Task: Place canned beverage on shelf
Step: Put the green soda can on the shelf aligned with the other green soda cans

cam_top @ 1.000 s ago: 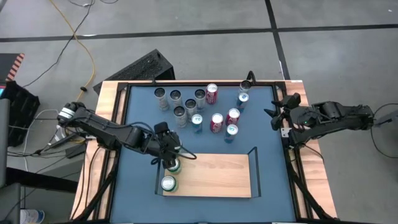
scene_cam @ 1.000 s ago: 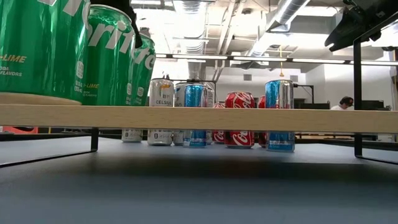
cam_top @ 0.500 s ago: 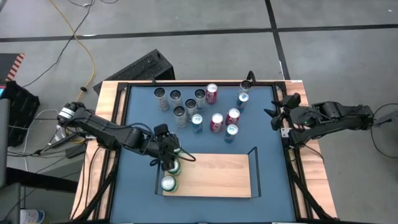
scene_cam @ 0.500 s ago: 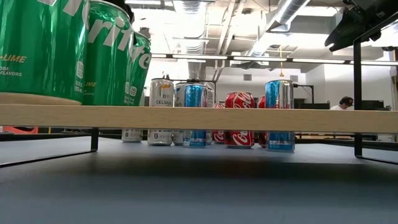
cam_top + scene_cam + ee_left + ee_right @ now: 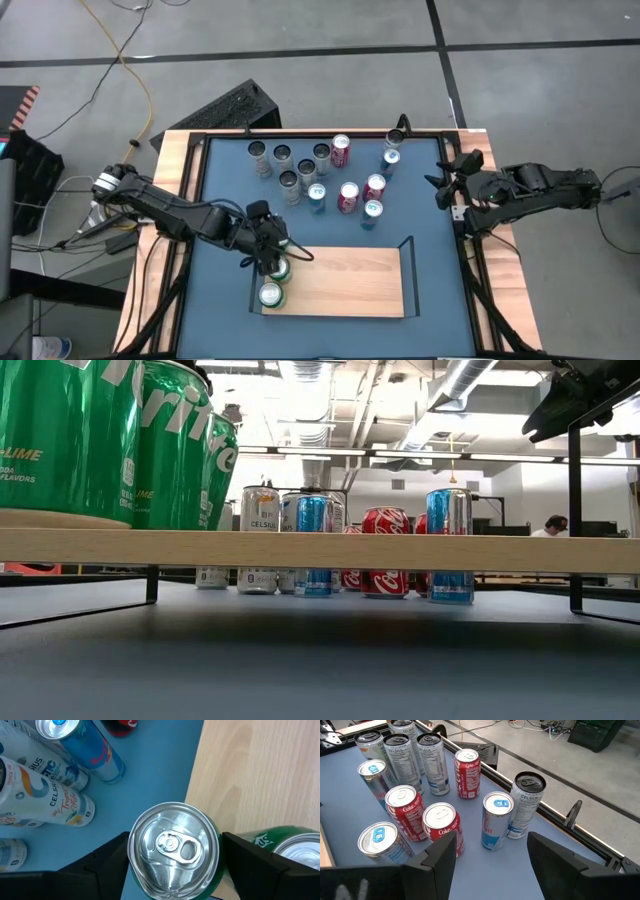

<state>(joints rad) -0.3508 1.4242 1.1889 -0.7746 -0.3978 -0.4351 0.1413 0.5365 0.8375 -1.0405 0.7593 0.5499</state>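
The left end effector [image 5: 172, 865], clenching a green can [image 5: 173, 851], is tilting it upright beside another green can [image 5: 270, 294] on the shelf [image 5: 350, 280]; release seems near.

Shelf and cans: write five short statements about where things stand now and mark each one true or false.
1. The left gripper is closed around a green can. True.
2. Another green can already stands on the shelf. True.
3. The right gripper holds a red can. False: it is open and empty at the table's right edge.
4. The red cans stand on the shelf. False: they stand on the blue table behind it.
5. The shelf's right half is full. False: it is bare.
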